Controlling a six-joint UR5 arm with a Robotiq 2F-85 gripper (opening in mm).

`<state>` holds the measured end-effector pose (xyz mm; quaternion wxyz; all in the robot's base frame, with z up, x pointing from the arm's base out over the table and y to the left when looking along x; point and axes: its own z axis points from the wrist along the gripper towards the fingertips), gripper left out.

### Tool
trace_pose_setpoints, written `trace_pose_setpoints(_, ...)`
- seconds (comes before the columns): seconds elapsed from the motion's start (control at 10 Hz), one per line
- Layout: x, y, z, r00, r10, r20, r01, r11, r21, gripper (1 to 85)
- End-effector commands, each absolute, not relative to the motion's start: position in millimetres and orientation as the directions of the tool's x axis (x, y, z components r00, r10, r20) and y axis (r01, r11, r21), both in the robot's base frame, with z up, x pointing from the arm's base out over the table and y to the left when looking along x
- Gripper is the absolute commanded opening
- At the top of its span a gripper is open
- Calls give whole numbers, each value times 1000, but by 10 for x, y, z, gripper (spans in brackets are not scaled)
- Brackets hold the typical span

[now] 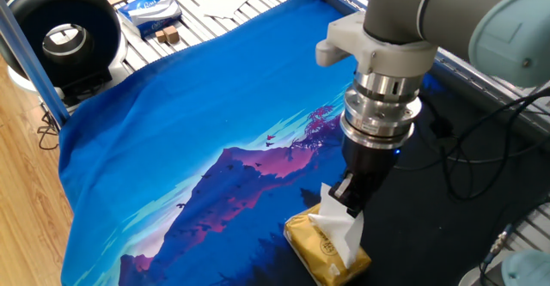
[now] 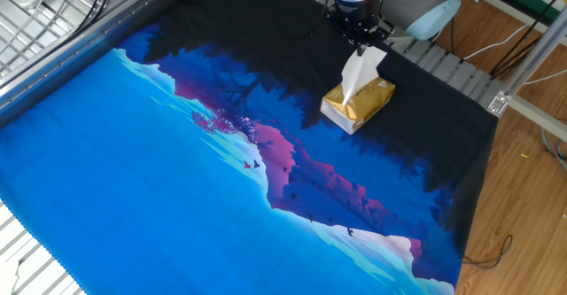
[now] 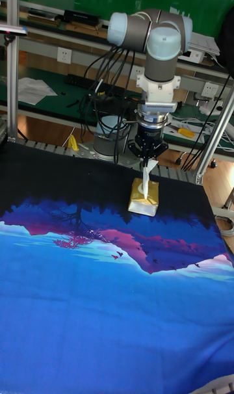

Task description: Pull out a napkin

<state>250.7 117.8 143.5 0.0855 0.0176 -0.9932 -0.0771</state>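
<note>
A white napkin (image 1: 338, 227) (image 2: 357, 73) (image 3: 149, 179) stands stretched upward out of the gold-yellow tissue pack (image 1: 326, 248) (image 2: 356, 102) (image 3: 144, 199), its lower part still in the slot. My gripper (image 1: 347, 198) (image 2: 359, 44) (image 3: 149, 160) hangs straight above the pack and is shut on the napkin's top edge. The pack lies flat on the dark part of the printed cloth.
A blue mountain-print cloth (image 1: 198, 131) (image 2: 159, 171) covers the table. A black round device (image 1: 60, 37) and a blue-and-white packet (image 1: 148, 9) sit at the far corner on the slatted top. Cables (image 1: 464, 157) trail beside the arm.
</note>
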Motion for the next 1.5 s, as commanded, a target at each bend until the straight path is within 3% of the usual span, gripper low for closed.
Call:
trace_pose_setpoints(0.0,2551,1218,1495,-987,-47,151,-21,985,169,10)
trace_pose_setpoints(0.7,2704,1292,1622,-995,-31,90,-21,995,102,10)
trace_pose_setpoints(1.4,2583,1305,1807,-1000,-28,-2,-28,994,104,10)
